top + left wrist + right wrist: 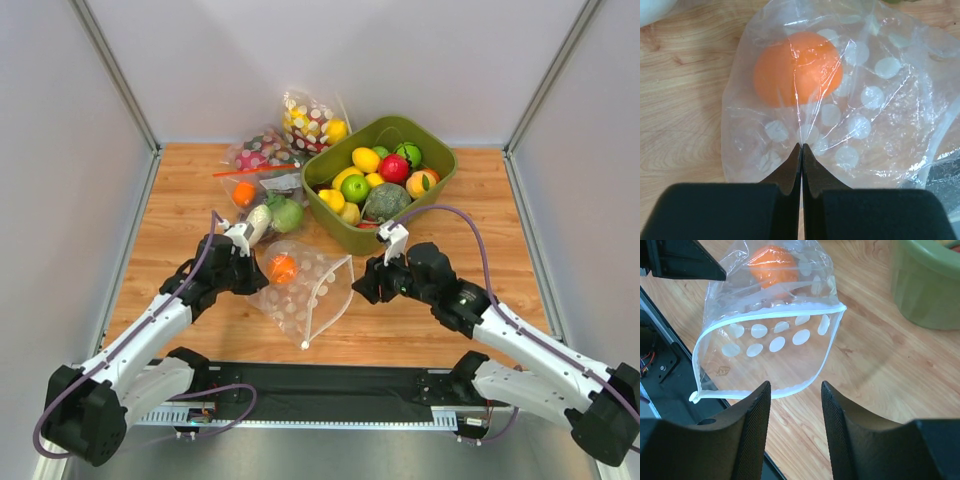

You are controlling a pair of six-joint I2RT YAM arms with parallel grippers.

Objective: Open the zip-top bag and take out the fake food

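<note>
- The wooden table [490, 200] carries everything; both arms reach in from its 6 o'clock edge.
- A green bin [340, 228] piled with plastic fruit and vegetables sits at about 1 o'clock from the table's middle.
- The zip-top bag [310, 290], clear with white dots, lies near the middle of the table, between the two grippers. Its pale zip edge faces 3 to 5 o'clock, and in the right wrist view the mouth gapes open.
- Three other filled bags [262, 165] cluster at 11 to 12 o'clock from it, one leaning on the back wall.
- The left gripper [801, 150] is at the bag's 9 o'clock side. Its fingers are clenched together, pinching the film of the bag's closed end at their tips.
- The right gripper [793, 387] is at the bag's 3 o'clock side with its fingers [755, 430] released and apart. The near rim of the open mouth lies just past the tips, in line with the gap. I cannot tell whether it touches them.
- One orange fruit [283, 268] sits inside the bag at its 10 o'clock corner. It is just beyond the left fingertips, at 12 o'clock in the left wrist view.
</note>
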